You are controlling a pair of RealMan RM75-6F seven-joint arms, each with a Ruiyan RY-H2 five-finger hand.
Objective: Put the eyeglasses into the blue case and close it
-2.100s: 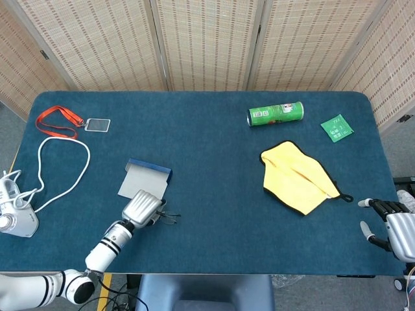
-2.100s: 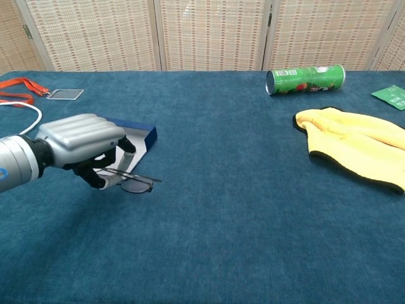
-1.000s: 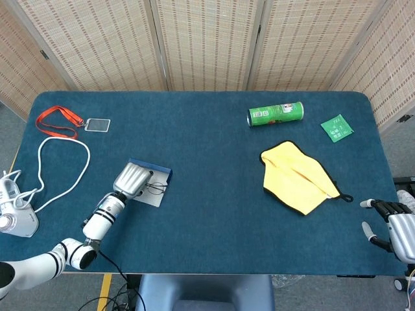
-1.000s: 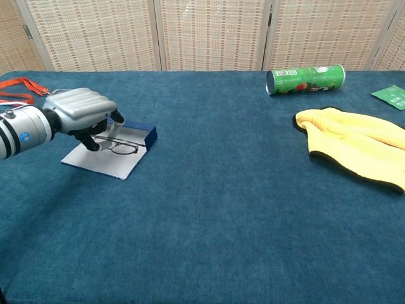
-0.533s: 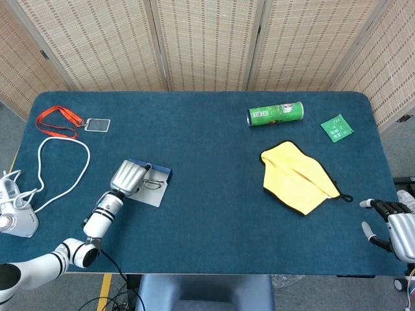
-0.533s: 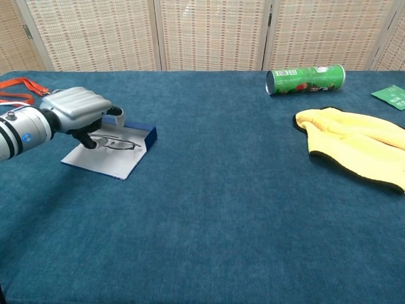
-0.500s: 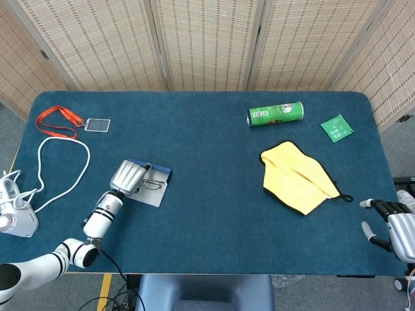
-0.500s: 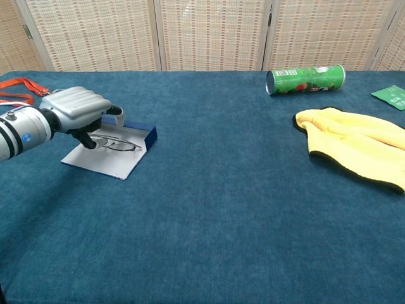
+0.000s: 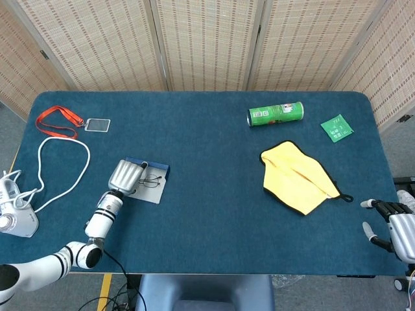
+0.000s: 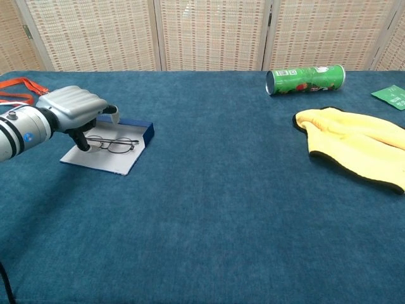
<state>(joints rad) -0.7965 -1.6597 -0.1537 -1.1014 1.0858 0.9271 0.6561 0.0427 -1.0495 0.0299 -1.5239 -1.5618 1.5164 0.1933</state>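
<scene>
Left hand (image 10: 74,109) is hovering at the blue case (image 10: 109,150), fingers curled down beside the eyeglasses (image 10: 112,144); you cannot tell whether it is gripping them. They are lying on the case's open grey flap. Right hand (image 9: 397,228) is idling open, well apart. Risk: withdrawing carelessly, you could snag them and drag them off.

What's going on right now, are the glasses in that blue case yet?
Left hand at the glasses, grip unclear. Glasses lie on the open case, lid not closed. Right hand idle at the table's edge. Nothing in the way.
</scene>
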